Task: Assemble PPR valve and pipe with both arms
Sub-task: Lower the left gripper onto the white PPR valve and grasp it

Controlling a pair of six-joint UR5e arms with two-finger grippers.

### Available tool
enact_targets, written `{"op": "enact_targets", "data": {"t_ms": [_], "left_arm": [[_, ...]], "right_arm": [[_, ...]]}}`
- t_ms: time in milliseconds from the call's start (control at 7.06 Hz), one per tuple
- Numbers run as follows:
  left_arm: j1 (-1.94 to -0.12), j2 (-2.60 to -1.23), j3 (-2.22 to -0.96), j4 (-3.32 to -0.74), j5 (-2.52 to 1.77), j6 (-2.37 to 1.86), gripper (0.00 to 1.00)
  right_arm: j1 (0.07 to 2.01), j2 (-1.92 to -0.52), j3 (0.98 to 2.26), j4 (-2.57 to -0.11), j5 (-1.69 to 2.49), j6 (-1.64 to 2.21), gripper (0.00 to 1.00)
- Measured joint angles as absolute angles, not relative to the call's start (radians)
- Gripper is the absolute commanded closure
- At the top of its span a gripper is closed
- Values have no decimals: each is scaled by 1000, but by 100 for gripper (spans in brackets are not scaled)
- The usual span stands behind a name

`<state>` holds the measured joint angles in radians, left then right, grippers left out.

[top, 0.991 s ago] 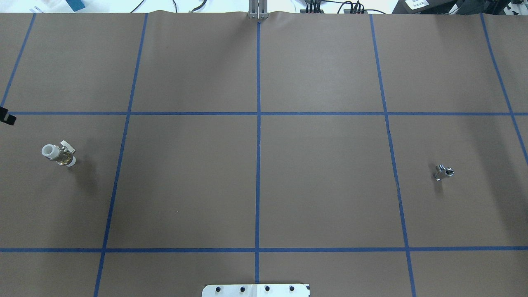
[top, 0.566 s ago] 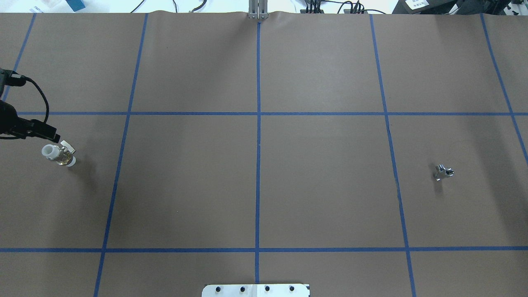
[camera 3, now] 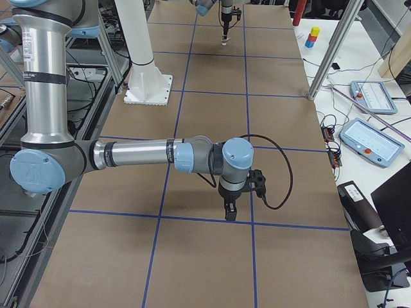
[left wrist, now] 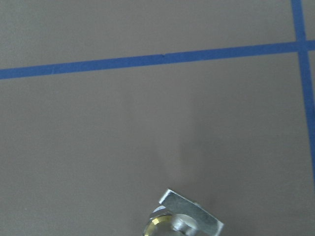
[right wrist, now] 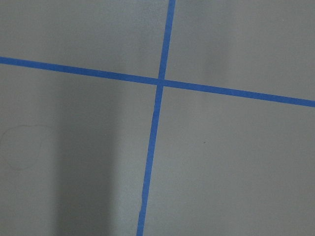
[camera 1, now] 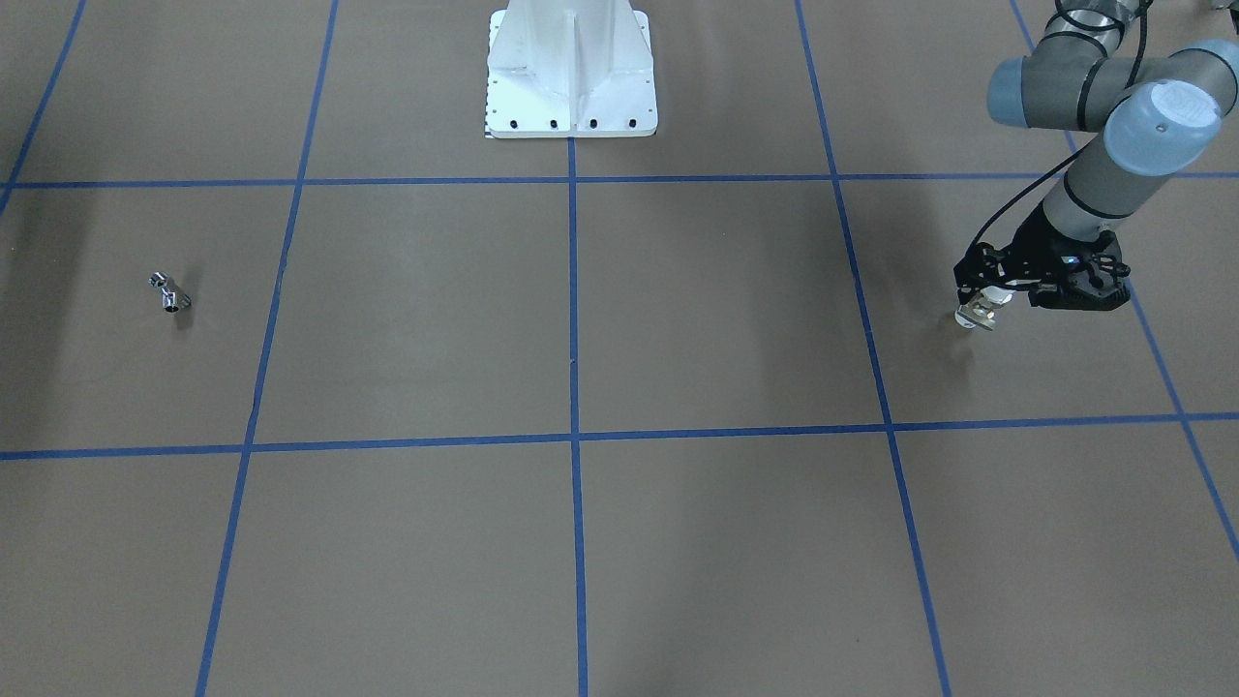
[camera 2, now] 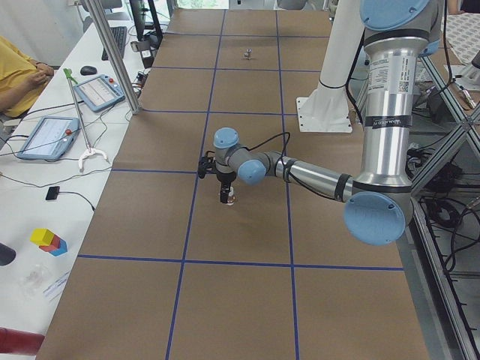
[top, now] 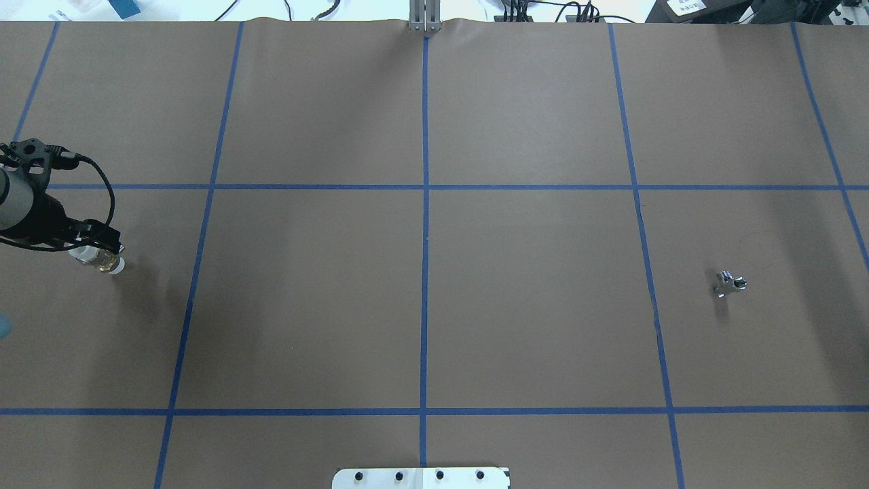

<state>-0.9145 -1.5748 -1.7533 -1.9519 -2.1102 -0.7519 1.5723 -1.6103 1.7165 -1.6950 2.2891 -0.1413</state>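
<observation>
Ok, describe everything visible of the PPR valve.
The PPR valve stands, seemingly upright, on the brown table near the robot's left end: white plastic collar, brass-and-silver metal body, a flat pale lever tab. The left pincer hangs right over it, hiding part from overhead; whether they touch cannot be told.

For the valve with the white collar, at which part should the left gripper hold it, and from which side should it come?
Probably the round white collar, from straight above. The valve seems to stand upright with the collar on top, and the left gripper hangs over it. The lever tab sticks out sideways, so close on the sides free of it.
</observation>
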Motion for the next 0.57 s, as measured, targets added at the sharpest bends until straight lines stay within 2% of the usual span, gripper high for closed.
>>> {"op": "enact_targets", "data": {"t_ms": [566], "left_arm": [[-914,-1571,-1756,-1953,-2162,-731,1]], "right_arm": [[1572,-1608,1716,-1694,2290,-141,0]]}}
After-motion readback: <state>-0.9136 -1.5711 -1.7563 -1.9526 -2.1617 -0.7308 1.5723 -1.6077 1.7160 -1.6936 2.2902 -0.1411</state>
